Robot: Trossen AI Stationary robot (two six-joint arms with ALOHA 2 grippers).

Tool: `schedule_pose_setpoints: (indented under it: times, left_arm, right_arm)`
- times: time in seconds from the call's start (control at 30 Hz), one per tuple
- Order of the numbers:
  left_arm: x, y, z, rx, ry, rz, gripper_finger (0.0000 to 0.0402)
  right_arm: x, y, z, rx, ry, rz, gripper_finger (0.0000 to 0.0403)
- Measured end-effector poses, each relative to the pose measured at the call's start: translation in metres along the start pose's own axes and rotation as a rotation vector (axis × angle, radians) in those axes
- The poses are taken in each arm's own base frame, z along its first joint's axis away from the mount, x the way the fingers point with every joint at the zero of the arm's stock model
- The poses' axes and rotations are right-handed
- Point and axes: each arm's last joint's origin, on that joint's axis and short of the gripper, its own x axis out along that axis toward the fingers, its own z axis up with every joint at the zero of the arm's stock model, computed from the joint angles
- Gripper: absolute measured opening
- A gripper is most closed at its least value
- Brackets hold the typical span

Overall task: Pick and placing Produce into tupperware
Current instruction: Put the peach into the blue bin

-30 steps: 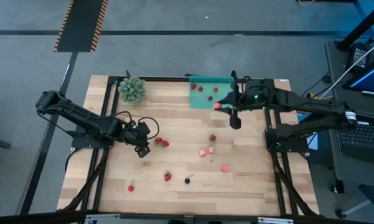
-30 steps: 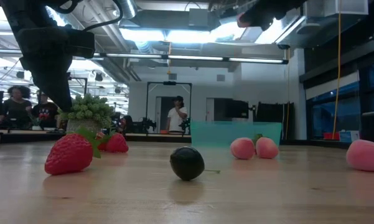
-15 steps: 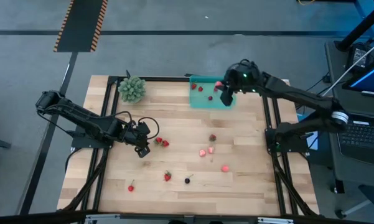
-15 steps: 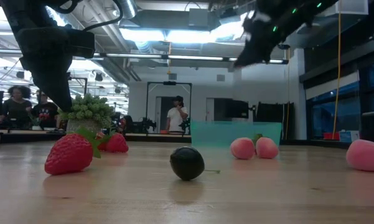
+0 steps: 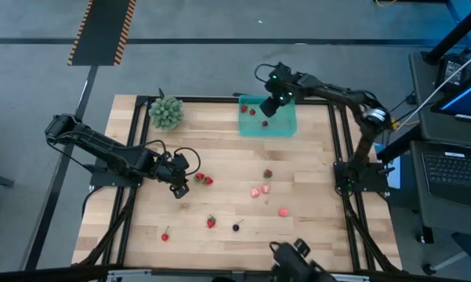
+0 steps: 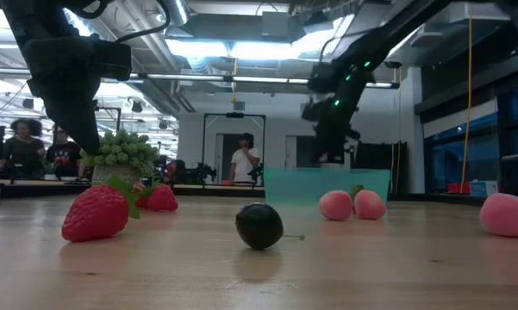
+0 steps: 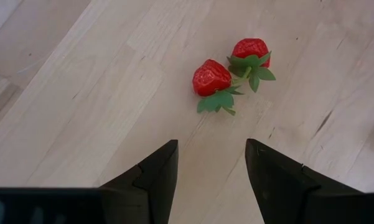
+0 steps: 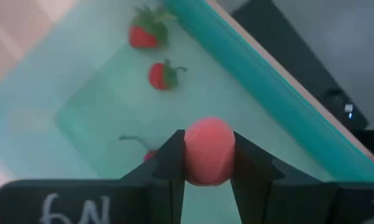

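Above the teal tray [image 5: 286, 125], the right gripper [image 8: 208, 163] clamps a pink fruit [image 8: 208, 149]; it should lower and release clear of the strawberries [image 8: 163, 76] inside. The left gripper [image 7: 210, 163], fingers apart, faces two strawberries [image 7: 213, 78] on the table [image 5: 219, 157].

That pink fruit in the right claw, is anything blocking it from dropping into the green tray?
Nothing visible does. The right gripper holds the pink fruit right above the teal tray, whose floor below holds only small strawberries off to one side and a cherry nearly under the gripper.
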Motion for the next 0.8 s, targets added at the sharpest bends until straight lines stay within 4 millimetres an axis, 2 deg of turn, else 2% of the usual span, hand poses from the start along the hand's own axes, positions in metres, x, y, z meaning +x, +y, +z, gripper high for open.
schedule_pose_setpoints:
  times: [0.17, 0.33, 0.47, 0.6, 0.8]
  left_arm:
    - [0.000, 0.000, 0.000, 0.000, 0.000, 0.000, 0.0179]
    - [0.000, 0.000, 0.000, 0.000, 0.000, 0.000, 0.0179]
    - [0.000, 0.000, 0.000, 0.000, -0.001, 0.000, 0.0179]
    - [0.000, 0.000, 0.000, 0.000, 0.000, 0.000, 0.0179]
    - [0.000, 0.000, 0.000, -0.001, -0.002, -0.001, 0.0179]
  right_arm:
    - [0.032, -0.001, 0.015, 0.008, 0.063, 0.010, 0.0102]
    - [0.046, -0.001, 0.023, 0.046, 0.076, 0.054, 0.0102]
    - [0.058, -0.002, 0.021, 0.070, 0.120, 0.050, 0.0102]
    - [0.081, -0.005, 0.013, 0.063, 0.178, 0.047, 0.0102]
    - [0.085, -0.005, 0.015, 0.047, 0.153, 0.050, 0.0102]
